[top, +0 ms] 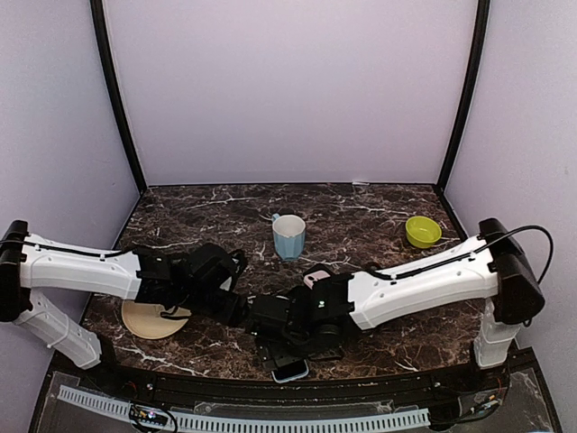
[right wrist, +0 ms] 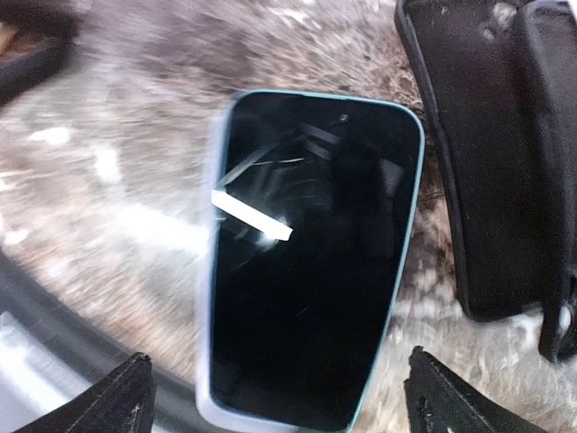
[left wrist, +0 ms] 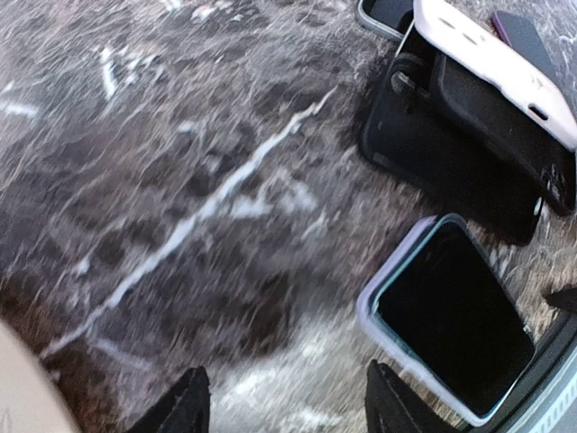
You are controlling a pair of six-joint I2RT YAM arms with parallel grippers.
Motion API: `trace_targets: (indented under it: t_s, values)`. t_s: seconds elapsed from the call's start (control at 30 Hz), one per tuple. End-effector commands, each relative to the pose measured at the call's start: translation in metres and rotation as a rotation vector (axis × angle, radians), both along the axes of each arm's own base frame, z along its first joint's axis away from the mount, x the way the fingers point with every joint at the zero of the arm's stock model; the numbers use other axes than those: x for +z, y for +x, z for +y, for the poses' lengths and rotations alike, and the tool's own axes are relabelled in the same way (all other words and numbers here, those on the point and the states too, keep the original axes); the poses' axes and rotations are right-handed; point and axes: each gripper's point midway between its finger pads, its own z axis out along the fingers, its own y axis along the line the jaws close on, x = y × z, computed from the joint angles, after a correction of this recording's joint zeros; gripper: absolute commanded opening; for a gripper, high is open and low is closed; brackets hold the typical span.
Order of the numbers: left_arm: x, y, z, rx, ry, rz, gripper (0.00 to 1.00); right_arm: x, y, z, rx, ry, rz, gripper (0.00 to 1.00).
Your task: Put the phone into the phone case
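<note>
The phone (top: 290, 369) lies screen up at the table's front edge, its black screen rimmed in teal. Its lilac edge shows along its left and near sides. My right gripper (right wrist: 278, 379) is open and hovers over the phone (right wrist: 311, 262), one finger on each side, not touching it. My left gripper (left wrist: 287, 388) is open and empty over bare marble, just left of the phone (left wrist: 451, 316). In the top view both grippers (top: 239, 311) (top: 287, 336) meet just behind the phone. Both wrist views are blurred.
A black flat object (right wrist: 491, 153) lies right beside the phone, also in the left wrist view (left wrist: 451, 144), with a pale pink-white piece (left wrist: 491, 54) over it. A blue mug (top: 288, 236), a green bowl (top: 422, 231) and a wooden plate (top: 149, 320) stand further off.
</note>
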Motion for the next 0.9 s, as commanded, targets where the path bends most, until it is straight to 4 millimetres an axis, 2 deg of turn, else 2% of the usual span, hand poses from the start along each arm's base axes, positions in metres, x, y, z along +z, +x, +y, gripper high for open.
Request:
trace_targets:
  t_s: [0.0,0.03,0.07,0.1,0.13,0.2,0.27,0.37,0.43,0.53,0.63,0.77,0.87]
  values:
    - [-0.005,0.018,-0.027,-0.123,0.03,-0.01,0.54,0.026,-0.03,-0.02,0.032,0.081,0.059,0.85]
    - [-0.003,0.025,-0.033,-0.126,0.025,-0.012,0.49,0.024,-0.035,-0.028,0.017,0.086,0.078,0.77]
    - [-0.016,0.025,-0.035,-0.146,0.053,0.015,0.46,0.019,-0.04,-0.035,0.003,0.081,0.09,0.63]
    - [-0.014,0.03,-0.041,-0.15,0.047,0.014,0.42,0.013,-0.044,-0.041,-0.007,0.076,0.1,0.55]
    - [-0.025,0.031,-0.043,-0.165,0.068,0.034,0.4,0.008,-0.049,-0.044,-0.01,0.073,0.11,0.48]
    - [-0.026,0.035,-0.055,-0.188,0.062,0.043,0.35,-0.004,-0.058,-0.044,0.001,0.07,0.125,0.36]
    - [-0.029,0.036,-0.062,-0.204,0.061,0.053,0.35,-0.014,-0.064,-0.039,0.011,0.073,0.136,0.28]
    - [-0.034,0.029,-0.072,-0.263,0.037,0.095,0.34,-0.026,-0.063,-0.034,-0.008,0.083,0.137,0.21]
    - [-0.039,0.02,-0.074,-0.293,0.031,0.132,0.31,-0.028,-0.055,-0.033,-0.043,0.094,0.111,0.16]
    - [-0.049,0.001,-0.063,-0.31,0.048,0.173,0.31,-0.025,-0.034,-0.026,-0.084,0.127,0.078,0.11]
    - [-0.05,-0.008,-0.058,-0.319,0.04,0.177,0.31,-0.023,-0.018,-0.021,-0.118,0.154,0.052,0.07]
    - [-0.052,-0.01,-0.062,-0.346,0.05,0.164,0.31,-0.025,-0.022,-0.016,-0.092,0.159,0.081,0.06]
    - [-0.049,-0.003,-0.059,-0.334,0.087,0.137,0.31,-0.017,-0.035,-0.025,-0.049,0.116,0.106,0.09]
